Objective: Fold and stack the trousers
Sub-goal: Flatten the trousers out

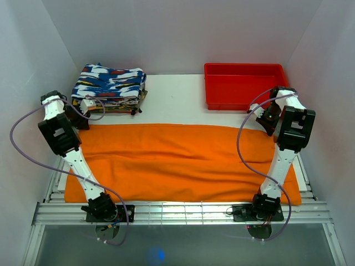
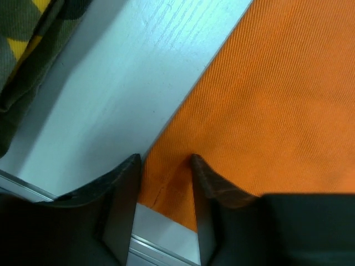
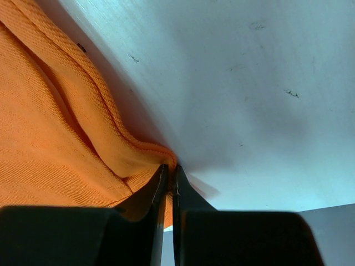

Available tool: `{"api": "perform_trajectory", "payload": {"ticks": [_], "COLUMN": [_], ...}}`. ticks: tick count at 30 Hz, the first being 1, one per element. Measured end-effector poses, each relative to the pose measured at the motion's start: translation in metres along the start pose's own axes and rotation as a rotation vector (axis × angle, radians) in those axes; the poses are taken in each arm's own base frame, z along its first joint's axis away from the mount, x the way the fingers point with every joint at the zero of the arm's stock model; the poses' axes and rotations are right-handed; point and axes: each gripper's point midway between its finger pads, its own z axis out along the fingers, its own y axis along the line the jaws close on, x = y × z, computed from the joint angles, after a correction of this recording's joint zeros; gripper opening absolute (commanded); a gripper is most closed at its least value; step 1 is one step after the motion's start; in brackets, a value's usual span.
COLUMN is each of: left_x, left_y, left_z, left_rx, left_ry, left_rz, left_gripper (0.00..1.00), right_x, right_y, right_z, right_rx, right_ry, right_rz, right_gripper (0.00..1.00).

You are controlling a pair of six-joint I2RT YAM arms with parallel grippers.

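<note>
The bright-orange trousers [image 1: 183,160] lie spread flat across the table, reaching nearly from one arm to the other. My left gripper [image 1: 79,117] is down at their far left corner. In the left wrist view its jaws [image 2: 165,158] stand apart, straddling the cloth's edge [image 2: 266,100], with orange fabric between the fingers. At the far right corner is my right gripper [image 1: 269,124]. The right wrist view has its jaws [image 3: 171,166] pressed together on a pinched hem of the trousers [image 3: 44,138].
A stack of folded patterned clothes [image 1: 111,88] sits at the back left, just behind the left gripper, and shows as dark cloth [image 2: 22,44] in the left wrist view. A red tray [image 1: 244,66] stands at the back right. White table [image 1: 172,100] lies between them.
</note>
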Motion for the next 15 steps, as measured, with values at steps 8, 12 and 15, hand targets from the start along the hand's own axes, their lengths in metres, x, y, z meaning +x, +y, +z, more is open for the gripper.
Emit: {"api": "perform_trajectory", "payload": {"ticks": [8, 12, 15], "left_x": [-0.001, -0.006, -0.015], "left_y": [-0.002, 0.012, 0.025], "left_z": [-0.003, -0.007, -0.012], "left_rx": [0.014, -0.035, -0.095], "left_ry": [0.024, 0.009, -0.028], "left_rz": [-0.025, -0.054, -0.082], "left_gripper": [0.0, 0.0, 0.0], "right_x": [-0.006, -0.022, -0.034], "right_y": [-0.007, -0.027, -0.04], "right_z": [-0.004, -0.022, -0.044], "right_rx": [0.027, 0.096, 0.159], "right_ry": [-0.027, -0.097, -0.157], "right_rz": [0.003, 0.003, -0.004], "right_gripper": [0.08, 0.08, 0.08]}}
